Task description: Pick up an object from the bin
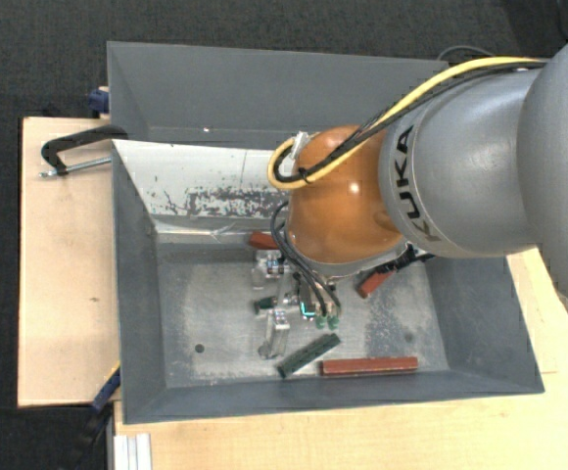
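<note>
Target, as a judgement, is the dark green bar (309, 353), the thing nearest the gripper (275, 333): it lies flat on the floor of the bin (166, 292) toward 6 o'clock, close to the front wall, its long axis running from 8 o'clock to 2 o'clock. It sits just beside the gripper at about 4 o'clock, and whether the gripper is spread or pressed together cannot be told below the orange wrist cover (338, 204). Farther out, a red-brown flat strip (369, 365) lies at 3 o'clock of the bar, and a small red piece (372, 281) near 1 o'clock.
</note>
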`<act>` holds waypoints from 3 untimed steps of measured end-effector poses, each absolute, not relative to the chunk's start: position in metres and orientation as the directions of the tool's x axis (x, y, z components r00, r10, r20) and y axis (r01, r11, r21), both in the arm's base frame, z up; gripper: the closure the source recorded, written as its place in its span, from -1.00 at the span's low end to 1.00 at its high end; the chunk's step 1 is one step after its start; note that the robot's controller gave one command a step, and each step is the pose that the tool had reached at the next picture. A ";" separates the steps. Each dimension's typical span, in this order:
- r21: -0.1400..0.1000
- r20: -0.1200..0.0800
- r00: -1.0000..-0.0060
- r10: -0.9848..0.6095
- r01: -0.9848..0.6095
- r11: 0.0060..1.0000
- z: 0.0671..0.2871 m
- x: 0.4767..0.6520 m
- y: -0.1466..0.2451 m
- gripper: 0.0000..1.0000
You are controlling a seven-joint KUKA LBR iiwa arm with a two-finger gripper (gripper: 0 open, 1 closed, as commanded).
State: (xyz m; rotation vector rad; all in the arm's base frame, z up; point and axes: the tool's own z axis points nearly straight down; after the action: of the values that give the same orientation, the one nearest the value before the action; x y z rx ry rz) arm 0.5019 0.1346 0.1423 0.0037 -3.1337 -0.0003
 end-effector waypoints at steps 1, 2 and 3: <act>0.001 0.001 -1.000 0.000 0.000 1.000 0.146 0.503 0.134 -1.00; 0.003 -0.006 -1.000 0.012 0.012 1.000 0.085 0.528 0.088 -1.00; 0.003 -0.006 -1.000 0.017 0.017 1.000 0.048 0.535 0.066 -1.00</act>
State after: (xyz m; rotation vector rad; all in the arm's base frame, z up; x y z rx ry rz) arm 0.5353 0.0663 0.0484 -0.0265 -3.1474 -0.0044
